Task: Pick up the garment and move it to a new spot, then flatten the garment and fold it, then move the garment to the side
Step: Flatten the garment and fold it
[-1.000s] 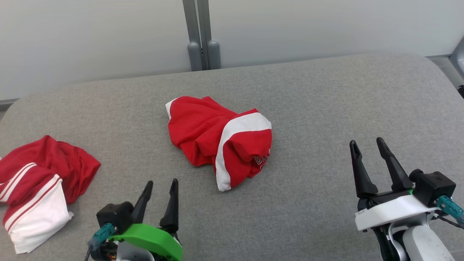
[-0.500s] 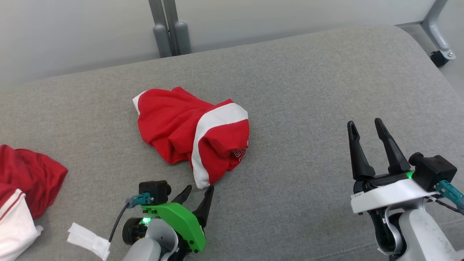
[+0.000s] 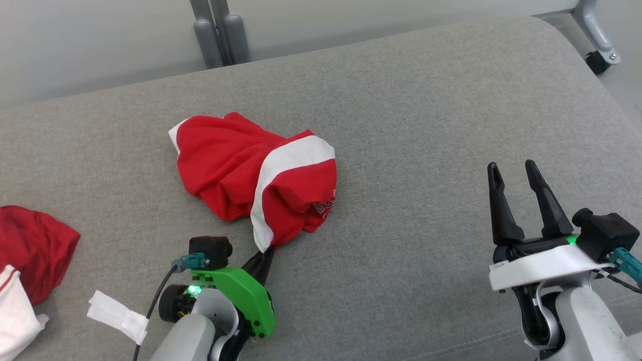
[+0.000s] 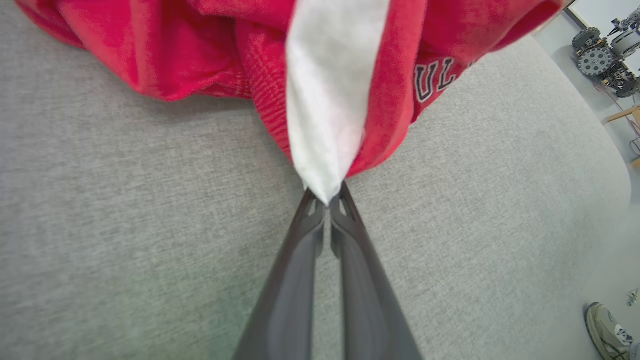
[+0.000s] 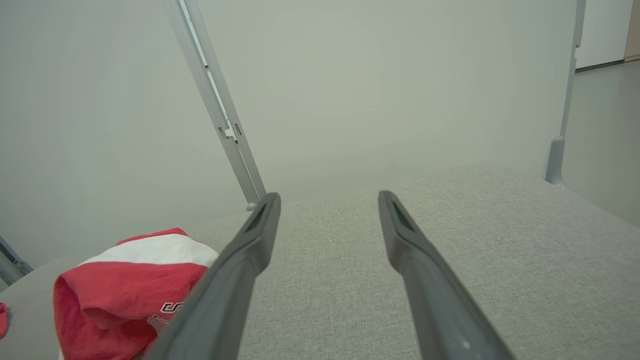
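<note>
Left pincer pinches the white-striped tip of the crumpled red garment; right pincer stands apart.

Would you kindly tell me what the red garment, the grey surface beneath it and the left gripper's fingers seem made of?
Red garment: soft matte knit, probably cotton jersey; it crumples and shows fine ribbing. Grey surface: woven upholstery fabric, matte, speckled weave. Fingers of the left gripper: smooth dark plastic, likely, with a faint sheen.

A crumpled red-and-white cloth lies far left on the grey cushion, before grey posts.
</note>
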Robot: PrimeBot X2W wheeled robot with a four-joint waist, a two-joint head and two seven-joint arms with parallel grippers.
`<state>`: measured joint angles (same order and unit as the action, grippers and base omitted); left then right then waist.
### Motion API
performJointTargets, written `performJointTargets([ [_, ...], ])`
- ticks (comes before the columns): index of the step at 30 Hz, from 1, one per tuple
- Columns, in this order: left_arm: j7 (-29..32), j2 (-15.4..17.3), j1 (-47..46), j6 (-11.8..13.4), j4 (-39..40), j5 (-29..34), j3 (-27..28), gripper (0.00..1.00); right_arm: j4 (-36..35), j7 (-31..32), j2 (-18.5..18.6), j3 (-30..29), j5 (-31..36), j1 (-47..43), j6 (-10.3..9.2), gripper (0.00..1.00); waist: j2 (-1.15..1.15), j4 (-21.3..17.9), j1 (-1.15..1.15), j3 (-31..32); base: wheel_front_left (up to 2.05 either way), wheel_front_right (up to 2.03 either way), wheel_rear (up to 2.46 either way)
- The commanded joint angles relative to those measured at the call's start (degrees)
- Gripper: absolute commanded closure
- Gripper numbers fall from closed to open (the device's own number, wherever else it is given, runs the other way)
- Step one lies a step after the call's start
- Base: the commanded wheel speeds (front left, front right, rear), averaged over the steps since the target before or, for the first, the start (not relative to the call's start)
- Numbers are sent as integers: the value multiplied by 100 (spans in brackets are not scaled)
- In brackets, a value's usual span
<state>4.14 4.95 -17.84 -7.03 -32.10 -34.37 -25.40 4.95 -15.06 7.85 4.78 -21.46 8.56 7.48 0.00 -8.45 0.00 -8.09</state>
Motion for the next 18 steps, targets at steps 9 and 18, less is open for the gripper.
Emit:
performJointTargets([
  [9,-212,841,327,764,588,841,-48,100,57,-14,47,-19,47,-203,2,0,0,670,0,414,0,0,0],
  [18,-255,1214,635,1530,609,1536,-265,18,67,-14,124,-26,55,-235,2,0,0,865,0,433,0,0,0],
])
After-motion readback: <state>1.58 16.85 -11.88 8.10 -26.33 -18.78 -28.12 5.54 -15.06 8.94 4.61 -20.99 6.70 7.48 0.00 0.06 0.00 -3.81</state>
